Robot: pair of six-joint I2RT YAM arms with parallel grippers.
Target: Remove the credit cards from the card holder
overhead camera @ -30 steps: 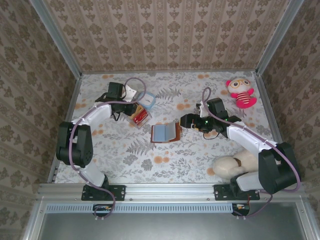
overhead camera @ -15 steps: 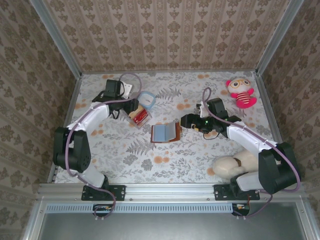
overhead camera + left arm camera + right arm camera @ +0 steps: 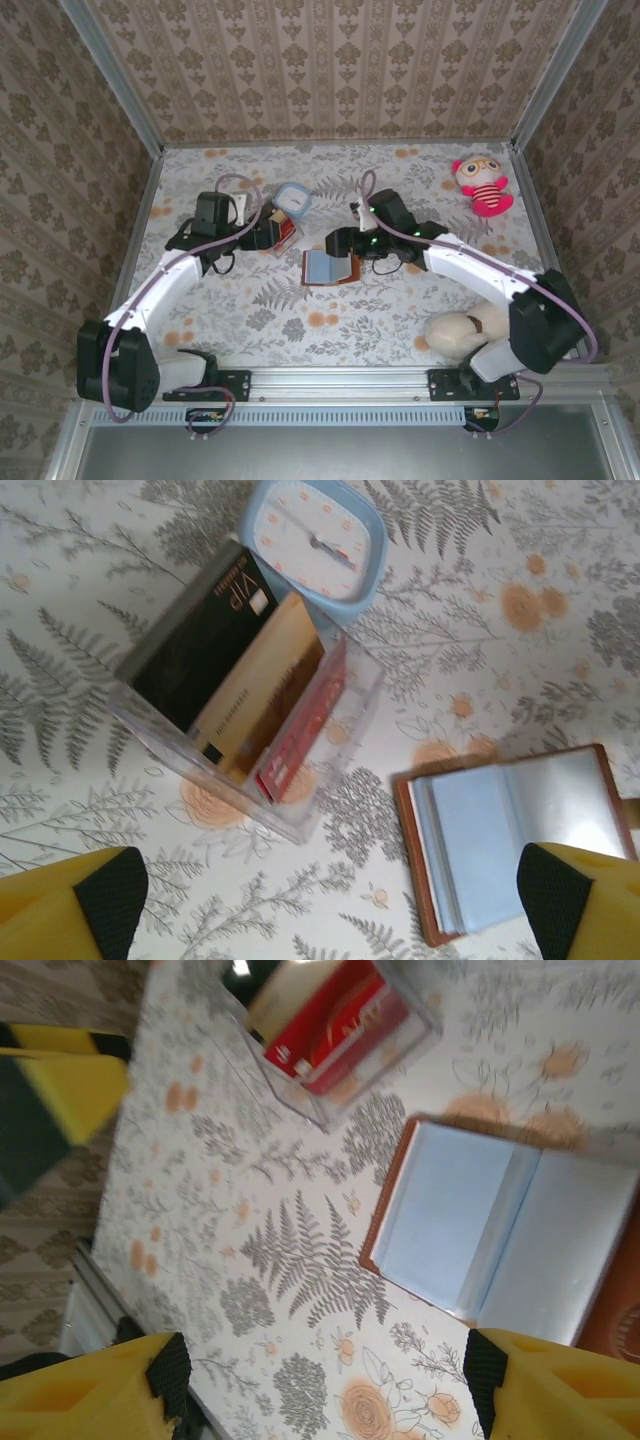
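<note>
Leather-like card holder (image 3: 510, 850), glossy plastic box (image 3: 350, 715)

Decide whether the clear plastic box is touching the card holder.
Apart. The left wrist view shows bare table between the clear plastic box and the card holder.

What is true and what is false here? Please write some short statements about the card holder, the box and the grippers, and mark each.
1. The card holder lies open on the table. True.
2. The clear plastic box is empty. False: black, tan and red cards stand in it.
3. The left gripper grips a card. False: its jaws stand open, holding nothing.
4. A light blue clock lies beside the box. True.
</note>
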